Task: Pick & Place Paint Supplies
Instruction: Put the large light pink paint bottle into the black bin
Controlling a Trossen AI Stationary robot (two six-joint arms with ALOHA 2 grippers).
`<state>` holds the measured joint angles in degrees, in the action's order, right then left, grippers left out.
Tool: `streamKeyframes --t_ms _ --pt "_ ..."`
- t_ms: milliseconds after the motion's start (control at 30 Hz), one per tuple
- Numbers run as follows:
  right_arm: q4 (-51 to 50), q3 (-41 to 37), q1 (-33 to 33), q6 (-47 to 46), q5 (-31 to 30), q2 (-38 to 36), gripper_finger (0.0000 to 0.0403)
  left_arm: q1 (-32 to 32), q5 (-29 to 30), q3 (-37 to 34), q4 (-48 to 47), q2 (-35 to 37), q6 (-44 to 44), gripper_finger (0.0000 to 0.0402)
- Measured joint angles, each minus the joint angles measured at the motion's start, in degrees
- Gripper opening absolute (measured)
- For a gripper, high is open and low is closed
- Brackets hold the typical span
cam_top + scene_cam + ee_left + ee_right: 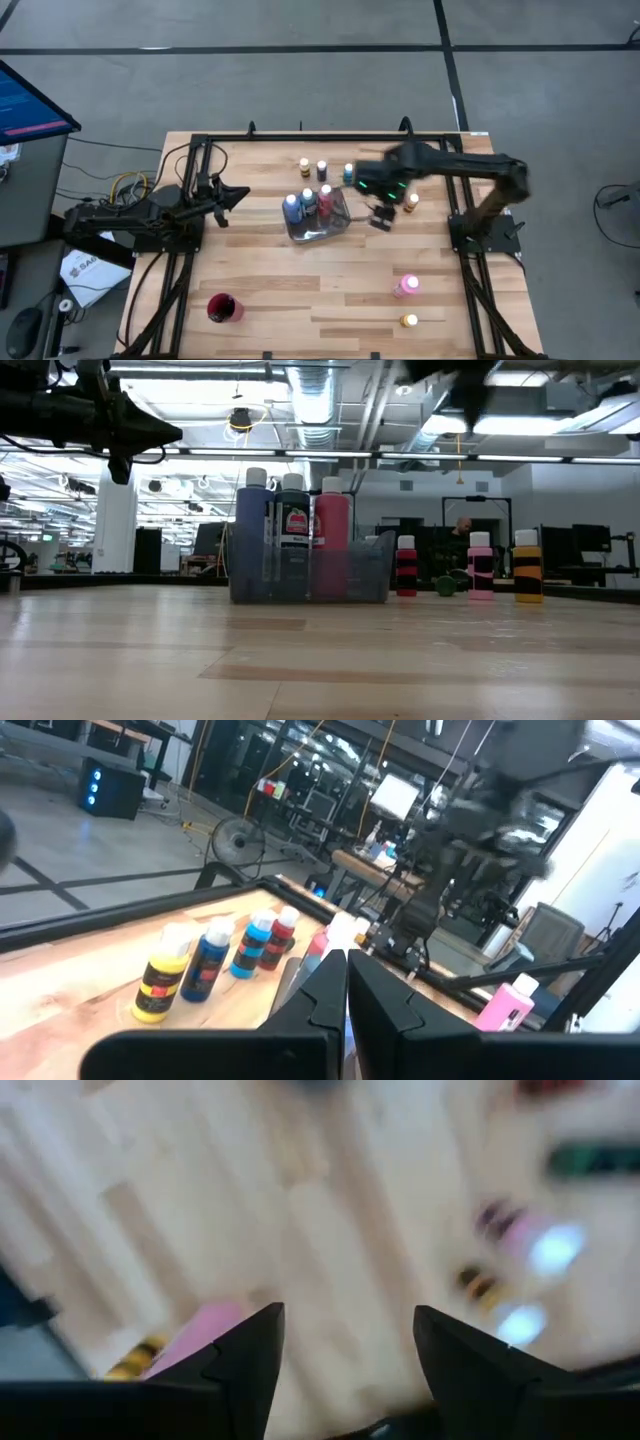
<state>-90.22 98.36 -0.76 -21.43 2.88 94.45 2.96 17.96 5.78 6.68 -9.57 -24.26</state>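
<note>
Paint bottles are partly put away. Three of them, blue, dark and pink, stand in the grey tray point(335, 228) just beside the right gripper point(381, 215). More bottles point(321, 168) wait on the wooden table point(300, 300) past the tray, and a pink bottle point(406, 286) and a yellow bottle point(409, 321) stand well apart from the jaws. So I think lots is left to do. The right jaws are partly open and hold nothing. The left gripper point(222, 203) waits off to the side, jaws pressed together and empty. A red cup point(223, 308) sits far away.
</note>
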Motion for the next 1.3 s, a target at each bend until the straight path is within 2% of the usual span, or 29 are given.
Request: streamKeyframes --t_ms 133,267,400,600,733,1067,1300 --pt "2.08 -7.96 7.28 -13.11 0.28 -9.46 0.0225 0.00 -0.01 0.00 -0.09 -1.24 0.00 0.0003" --pt "5.04 -11.65 15.48 -23.60 -0.35 -13.19 0.0226 0.00 -0.04 -0.02 -0.11 -2.56 -0.01 0.0003" --pt "5.70 -12.19 23.74 -26.40 -1.50 -12.18 0.0225 0.00 -0.01 -0.01 0.23 -3.05 -0.04 0.0003" --pt "5.81 -12.23 31.57 -26.42 -1.77 -6.73 0.0224 0.00 0.00 0.00 0.86 -3.04 -0.01 0.0003" --pt "7.05 -12.23 34.44 -26.28 -1.38 -4.18 0.0225 0.00 -0.01 0.00 1.00 -3.03 -0.01 0.0003" --pt "8.96 -12.36 35.14 -27.16 -2.92 -3.64 0.0230 0.00 -0.01 0.00 1.13 -3.03 0.42 0.0003" --pt "14.40 -17.39 38.51 -29.77 -2.95 -3.64 0.0230 0.00 -0.01 0.00 1.13 -3.03 0.42 0.0003"
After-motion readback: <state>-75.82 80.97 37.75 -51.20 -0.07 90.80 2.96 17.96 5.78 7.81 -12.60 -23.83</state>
